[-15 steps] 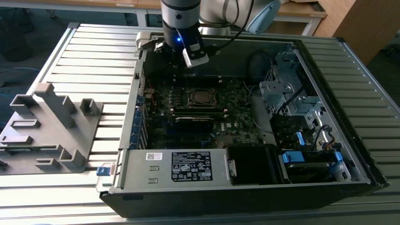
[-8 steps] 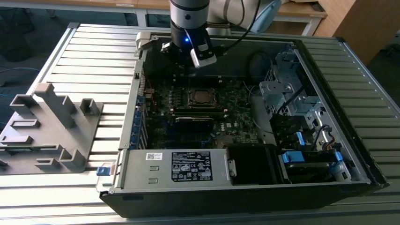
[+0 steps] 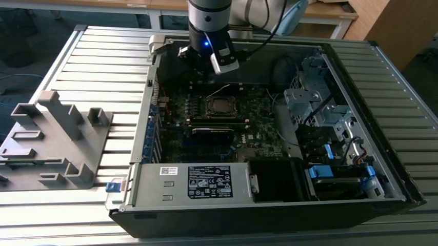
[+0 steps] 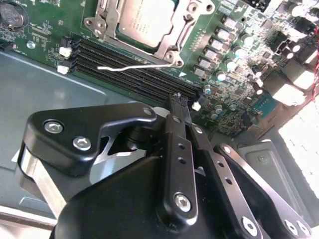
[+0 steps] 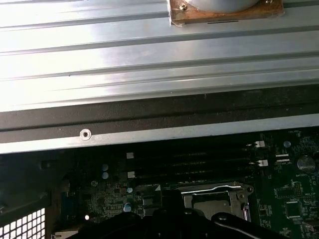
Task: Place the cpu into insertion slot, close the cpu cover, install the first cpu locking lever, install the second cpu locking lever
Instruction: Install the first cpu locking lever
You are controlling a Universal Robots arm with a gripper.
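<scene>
The small square grey-bronze cpu (image 4: 148, 17) sits in the metal-rimmed square insertion slot (image 3: 207, 105). The thin silvery windowed cpu cover (image 4: 168, 47) looks folded down over it. A thin wire locking lever (image 4: 134, 66) juts free just beside the slot, so I judge the latching not yet done. The black gripper (image 4: 178, 99) hangs near the slot, jaws pressed together and empty. The open dark computer case (image 3: 274, 215) around the slot rests on a silvery slatted table (image 3: 102, 51), with wooden desks (image 3: 329, 10) beyond.

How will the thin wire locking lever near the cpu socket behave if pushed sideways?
The locking lever is thin wire, so probably springy and light. One end meets the cpu cover, so it likely pivots, not slides. Smooth metal may slip.
</scene>
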